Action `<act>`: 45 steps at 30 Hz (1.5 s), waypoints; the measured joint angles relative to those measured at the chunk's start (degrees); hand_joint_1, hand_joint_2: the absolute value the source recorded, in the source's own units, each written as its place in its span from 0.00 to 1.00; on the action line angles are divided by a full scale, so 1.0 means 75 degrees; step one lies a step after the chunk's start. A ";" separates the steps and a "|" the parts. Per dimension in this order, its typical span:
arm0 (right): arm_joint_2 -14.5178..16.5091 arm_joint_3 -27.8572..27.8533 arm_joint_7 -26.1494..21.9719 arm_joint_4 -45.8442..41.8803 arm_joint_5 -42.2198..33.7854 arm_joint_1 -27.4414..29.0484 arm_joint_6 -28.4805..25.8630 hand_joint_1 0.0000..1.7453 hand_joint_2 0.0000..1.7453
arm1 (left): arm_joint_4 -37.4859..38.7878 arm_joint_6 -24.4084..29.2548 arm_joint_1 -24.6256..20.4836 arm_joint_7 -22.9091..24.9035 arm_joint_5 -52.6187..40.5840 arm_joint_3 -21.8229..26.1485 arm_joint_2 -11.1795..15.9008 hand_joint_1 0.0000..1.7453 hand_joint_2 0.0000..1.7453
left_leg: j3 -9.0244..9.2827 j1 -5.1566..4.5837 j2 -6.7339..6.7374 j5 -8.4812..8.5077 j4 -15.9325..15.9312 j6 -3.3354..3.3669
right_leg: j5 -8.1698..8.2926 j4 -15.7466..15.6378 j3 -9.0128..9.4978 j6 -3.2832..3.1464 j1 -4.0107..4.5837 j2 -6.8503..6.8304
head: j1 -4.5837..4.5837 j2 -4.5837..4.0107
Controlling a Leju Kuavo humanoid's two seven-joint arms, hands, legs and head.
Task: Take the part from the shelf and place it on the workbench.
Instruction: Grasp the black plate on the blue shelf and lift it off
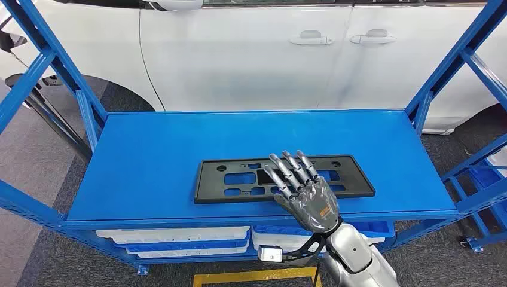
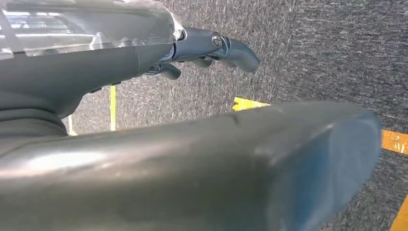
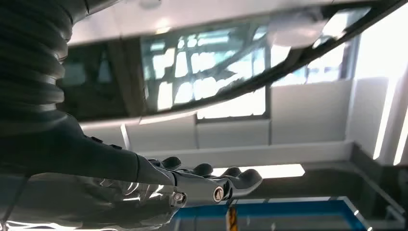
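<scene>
Head view, part: flat black plastic frame plate [image 1: 284, 178] with rectangular cutouts, lying flat on the blue shelf top [image 1: 149, 155], toward the near edge, slightly right of centre.
Head view, right hand: right hand [image 1: 302, 188] reaches in from the near right, palm down, fingers [image 1: 286, 167] spread and extended over the middle of the plate; holding nothing. Contact with the plate cannot be told.
Head view, shelf: blue metal rack, white and blue bins [image 1: 179, 239] on the level under the top.
Head view, background: white car [image 1: 269, 54] just beyond the rack, two door handles visible; grey carpet floor, yellow floor tape [image 1: 251, 277] at the near edge.
Left wrist view, left hand: left hand [image 2: 211, 50] hangs over grey carpet, fingers loosely extended, nothing in them; yellow tape lines [image 2: 394, 140] on the floor.
Right wrist view, right hand: fingers [image 3: 240, 180] stretched out and apart, empty; blue rack frame beyond them, car window above.
</scene>
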 joint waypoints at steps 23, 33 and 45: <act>-0.0034 0.1148 -0.2174 0.2629 -0.4292 -0.1034 0.3616 0.00 1.00 | 0.0000 -0.0111 -0.0027 -0.0348 0.0041 -0.0164 0.0022 0.00 0.00 | -0.0058 -0.0036 -0.0017 0.0024 0.0031 -0.0119 | 0.0520 -0.1653 0.0804 -0.0107 0.0080 -0.0005 | -0.0001 0.0000; -0.0008 0.0921 -0.2658 0.2021 -0.5258 -0.0856 0.1685 0.00 1.00 | 0.0000 0.0010 -0.0032 -0.0308 0.0044 -0.0190 0.0015 0.00 0.00 | -0.0001 -0.0050 -0.0016 0.0012 0.0012 -0.0008 | 0.0371 -0.0897 0.0415 -0.0067 0.0055 -0.0017 | 0.0000 0.0000; -0.0062 0.0598 -0.2835 0.0416 -0.6339 -0.0530 0.0773 0.00 1.00 | 0.0000 0.0080 -0.0034 -0.0282 0.0020 -0.0251 0.0006 0.00 0.00 | -0.0986 -0.0027 -0.0003 -0.1004 0.2200 -0.0409 | 0.0616 -0.1759 0.0795 -0.0374 0.0058 -0.0025 | -0.0002 0.0000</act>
